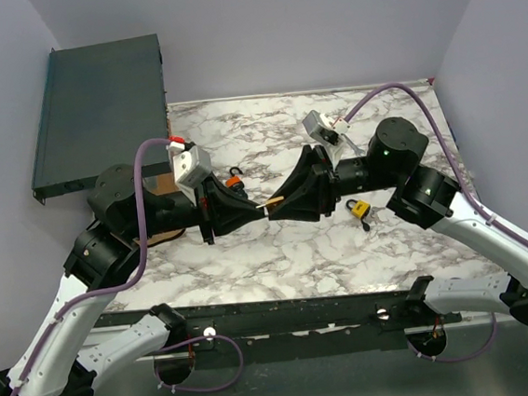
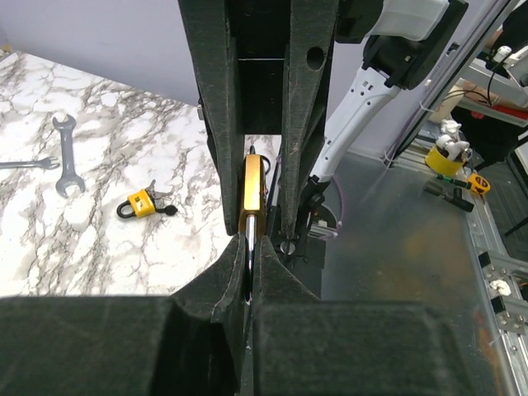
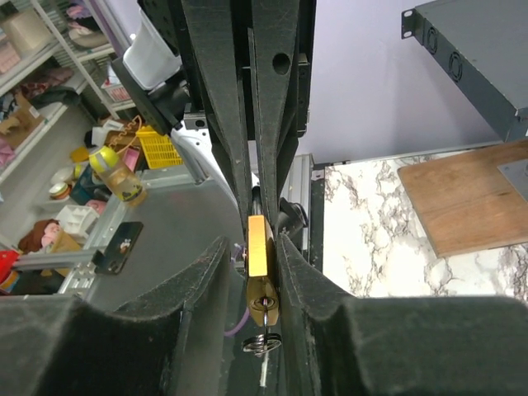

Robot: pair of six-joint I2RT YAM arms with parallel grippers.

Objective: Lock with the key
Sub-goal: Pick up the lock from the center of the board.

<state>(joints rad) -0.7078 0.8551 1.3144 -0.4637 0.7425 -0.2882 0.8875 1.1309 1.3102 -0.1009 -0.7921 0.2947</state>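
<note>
Tools meet tip to tip in mid-air over the marble worktop, and the brass padlock is caught between them, well clear of the surface. The right tool is still closing on the lock's body, a finger beside each broad face. The left tool is pinched together on the thin steel part sticking out of the lock's far end. I take that for the shackle, though the fingers hide most of it. At the end facing the right wrist I can see the keyhole, and a small key ring hangs just under it, so the key looks to be seated in the cylinder. I cannot make out its blade. By my reckoning the fetching and lining up are done: lock lifted, one end gripped, key apparently in. What I cannot tell is whether the shackle is pressed home, so the locking itself, closing it and turning the key, looks not yet shown as finished. A second, yellow padlock lies on the worktop below the right arm, apart from all this, with a wrench further off.
</note>
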